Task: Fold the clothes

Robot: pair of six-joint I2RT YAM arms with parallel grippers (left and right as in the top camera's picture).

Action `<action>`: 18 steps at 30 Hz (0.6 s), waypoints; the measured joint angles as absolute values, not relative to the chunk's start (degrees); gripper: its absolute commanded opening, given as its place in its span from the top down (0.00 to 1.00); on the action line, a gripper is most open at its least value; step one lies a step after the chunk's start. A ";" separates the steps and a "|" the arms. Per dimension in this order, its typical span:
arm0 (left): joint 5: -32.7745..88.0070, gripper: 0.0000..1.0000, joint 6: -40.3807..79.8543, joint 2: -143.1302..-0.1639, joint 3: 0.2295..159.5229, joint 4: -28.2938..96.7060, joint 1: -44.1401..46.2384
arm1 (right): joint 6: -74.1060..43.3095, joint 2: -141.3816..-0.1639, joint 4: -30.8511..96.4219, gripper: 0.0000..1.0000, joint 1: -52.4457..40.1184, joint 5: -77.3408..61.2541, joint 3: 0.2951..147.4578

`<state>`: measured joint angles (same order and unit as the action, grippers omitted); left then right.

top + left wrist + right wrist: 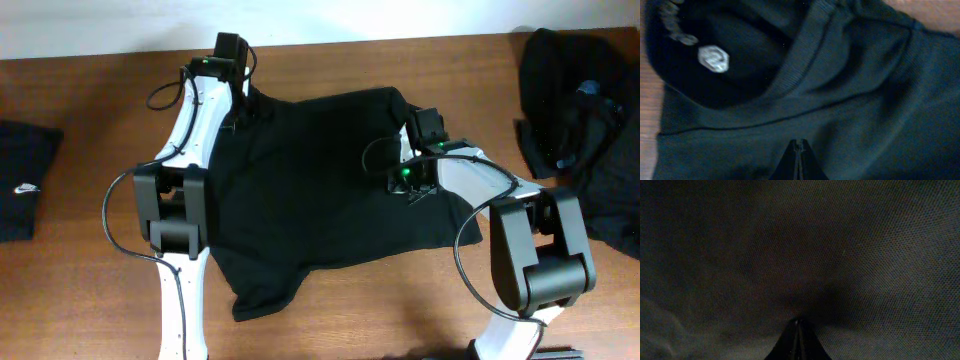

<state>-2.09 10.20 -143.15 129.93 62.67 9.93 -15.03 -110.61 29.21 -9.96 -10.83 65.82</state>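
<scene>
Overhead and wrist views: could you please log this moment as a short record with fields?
table: brown wood
T-shirt: black, spread out mid-table
collar: ribbed, tag inside
left gripper: shut, just below collar
right gripper: shut, over T-shirt fabric
folded garment: black, white logo, left edge
clothes pile: black, right edge

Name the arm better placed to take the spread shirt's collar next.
Left. The left gripper sits right at the collar of the shirt; the right gripper is over plain fabric, away from it.
</scene>
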 measured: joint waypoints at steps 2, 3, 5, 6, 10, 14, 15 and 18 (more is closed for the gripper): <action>-3.27 0.99 10.33 -143.15 129.84 61.98 9.96 | -15.03 -110.61 29.21 0.95 -9.96 -10.83 65.82; -3.79 0.99 10.35 -143.17 129.84 61.67 9.93 | -15.03 -110.61 29.21 0.95 -9.96 -10.83 65.82; -4.54 1.00 10.35 -143.20 129.84 61.23 9.93 | -15.03 -110.61 29.21 0.95 -9.96 -10.83 65.82; -4.73 1.00 10.35 -143.31 129.84 61.04 9.93 | -15.00 -110.61 29.21 0.95 -9.96 -10.83 65.82; -5.21 0.99 10.35 -144.88 129.84 60.29 9.93 | -15.03 -110.61 29.21 0.95 -9.96 -10.83 65.82; -5.69 0.99 10.35 -146.89 129.95 58.70 9.96 | -15.03 -110.65 29.12 0.95 -9.96 -10.81 65.84; -5.80 0.99 10.37 -146.93 129.95 58.28 9.96 | -15.03 -110.65 29.10 0.95 -9.96 -10.79 65.82; -5.91 0.99 10.37 -147.17 129.95 56.60 9.85 | -15.05 -110.65 29.10 0.95 -9.96 -10.76 65.84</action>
